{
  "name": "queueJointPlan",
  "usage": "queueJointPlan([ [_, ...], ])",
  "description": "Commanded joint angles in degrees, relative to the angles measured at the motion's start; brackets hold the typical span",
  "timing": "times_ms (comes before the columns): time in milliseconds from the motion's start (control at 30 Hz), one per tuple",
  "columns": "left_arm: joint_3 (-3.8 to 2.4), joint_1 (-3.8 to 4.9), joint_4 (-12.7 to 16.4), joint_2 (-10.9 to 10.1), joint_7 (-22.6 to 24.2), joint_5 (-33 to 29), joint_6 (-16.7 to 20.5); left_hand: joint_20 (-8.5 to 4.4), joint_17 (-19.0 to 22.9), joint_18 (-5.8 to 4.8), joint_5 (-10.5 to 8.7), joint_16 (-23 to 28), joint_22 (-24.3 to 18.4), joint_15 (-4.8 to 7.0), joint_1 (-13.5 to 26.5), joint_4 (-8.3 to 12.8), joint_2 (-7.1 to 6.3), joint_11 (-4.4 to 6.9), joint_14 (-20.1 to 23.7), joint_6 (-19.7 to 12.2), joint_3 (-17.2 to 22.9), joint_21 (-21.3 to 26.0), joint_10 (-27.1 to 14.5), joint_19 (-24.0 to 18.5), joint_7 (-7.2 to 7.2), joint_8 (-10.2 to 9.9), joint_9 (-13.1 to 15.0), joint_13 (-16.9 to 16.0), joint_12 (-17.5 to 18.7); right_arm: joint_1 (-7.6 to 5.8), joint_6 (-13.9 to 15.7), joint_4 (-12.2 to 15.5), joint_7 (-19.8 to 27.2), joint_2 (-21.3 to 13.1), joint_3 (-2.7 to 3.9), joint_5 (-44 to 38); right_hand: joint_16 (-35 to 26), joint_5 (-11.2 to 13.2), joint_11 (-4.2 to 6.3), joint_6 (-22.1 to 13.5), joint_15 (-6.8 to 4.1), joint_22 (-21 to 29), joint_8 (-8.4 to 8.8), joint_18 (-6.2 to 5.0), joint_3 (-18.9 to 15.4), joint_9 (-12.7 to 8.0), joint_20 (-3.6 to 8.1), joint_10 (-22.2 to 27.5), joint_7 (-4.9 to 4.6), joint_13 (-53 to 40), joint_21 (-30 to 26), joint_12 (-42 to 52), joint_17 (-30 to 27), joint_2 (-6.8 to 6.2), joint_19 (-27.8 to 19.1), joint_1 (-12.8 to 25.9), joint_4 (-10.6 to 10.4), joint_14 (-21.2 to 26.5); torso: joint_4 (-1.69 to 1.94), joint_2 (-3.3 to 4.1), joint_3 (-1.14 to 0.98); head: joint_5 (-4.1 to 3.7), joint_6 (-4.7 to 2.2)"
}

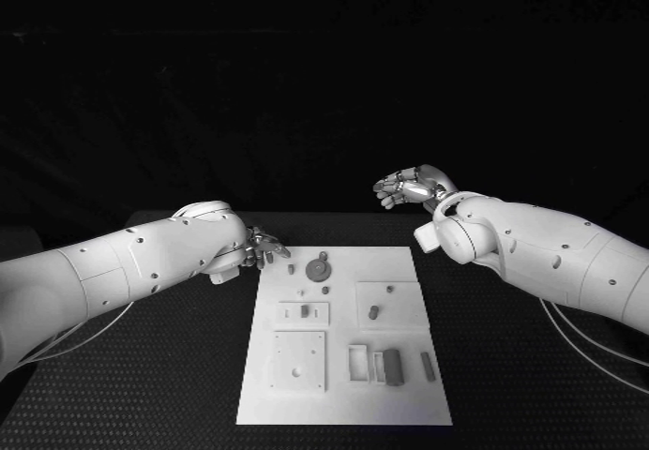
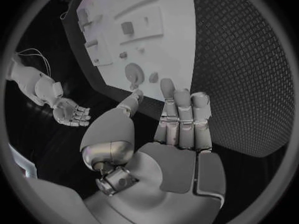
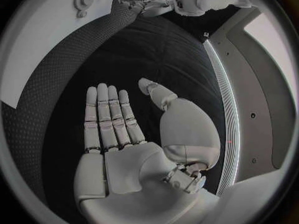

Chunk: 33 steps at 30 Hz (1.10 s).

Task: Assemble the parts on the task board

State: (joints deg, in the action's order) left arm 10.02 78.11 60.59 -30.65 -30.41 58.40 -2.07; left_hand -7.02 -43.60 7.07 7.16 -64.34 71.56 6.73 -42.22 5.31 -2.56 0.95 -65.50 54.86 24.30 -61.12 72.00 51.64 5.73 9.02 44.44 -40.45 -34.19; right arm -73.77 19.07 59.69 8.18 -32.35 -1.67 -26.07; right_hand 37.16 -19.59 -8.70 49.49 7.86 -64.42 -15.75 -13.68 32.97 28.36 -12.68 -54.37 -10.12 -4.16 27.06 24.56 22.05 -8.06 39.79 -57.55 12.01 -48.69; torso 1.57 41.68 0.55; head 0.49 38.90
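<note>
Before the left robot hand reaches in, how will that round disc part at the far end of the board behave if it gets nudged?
The round disc part lies flat on the task board, so it would probably slide rather than roll. It looks small and rigid, so likely light and stiff. Its low profile may make it awkward for the left robot hand to pinch.
</note>
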Motion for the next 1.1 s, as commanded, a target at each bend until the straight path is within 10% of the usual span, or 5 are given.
queueJointPlan([
  [33,-0.05,0.06,-2.26,1.21,2.34,3.47,0.88,-4.57,0.18,-0.70,-0.31,0.53,-0.26,-0.09,-0.04,0.15,-0.59,-0.38,0.17,-0.10,-0.14,0.52,-0.55,-0.30,0.15,-0.18,-0.04,0.30,0.55,0.03,-0.94,0.03,0.37,0.08,0.03,-0.09,-0.20,-0.36,-0.32,0.00,0.06,-0.09,0.30,-1.14,-0.23,-0.10,0.08,-0.04,-0.25,0.08,-0.20,-0.23,0.10,0.17,-0.32,0.44,0.06,0.55,-0.08,0.03,0.03,-0.07,-0.10],
  [1100,-0.01,-2.00,-11.69,7.39,5.50,1.32,-2.46,-4.58,-0.09,-1.06,-0.45,1.10,-0.45,-0.14,-0.33,0.29,-0.56,-0.41,-0.25,-0.14,-0.27,1.17,0.17,-0.03,0.18,-0.30,-0.16,0.61,1.48,0.03,-0.88,0.81,0.31,0.16,0.04,-0.14,-0.25,-0.83,-0.32,0.00,0.10,-0.18,0.30,-1.16,-0.35,-0.13,0.03,-0.06,-0.29,0.08,-0.34,-0.27,0.16,0.21,-0.35,0.50,0.08,0.61,-0.08,0.09,0.01,-0.45,0.23],
])
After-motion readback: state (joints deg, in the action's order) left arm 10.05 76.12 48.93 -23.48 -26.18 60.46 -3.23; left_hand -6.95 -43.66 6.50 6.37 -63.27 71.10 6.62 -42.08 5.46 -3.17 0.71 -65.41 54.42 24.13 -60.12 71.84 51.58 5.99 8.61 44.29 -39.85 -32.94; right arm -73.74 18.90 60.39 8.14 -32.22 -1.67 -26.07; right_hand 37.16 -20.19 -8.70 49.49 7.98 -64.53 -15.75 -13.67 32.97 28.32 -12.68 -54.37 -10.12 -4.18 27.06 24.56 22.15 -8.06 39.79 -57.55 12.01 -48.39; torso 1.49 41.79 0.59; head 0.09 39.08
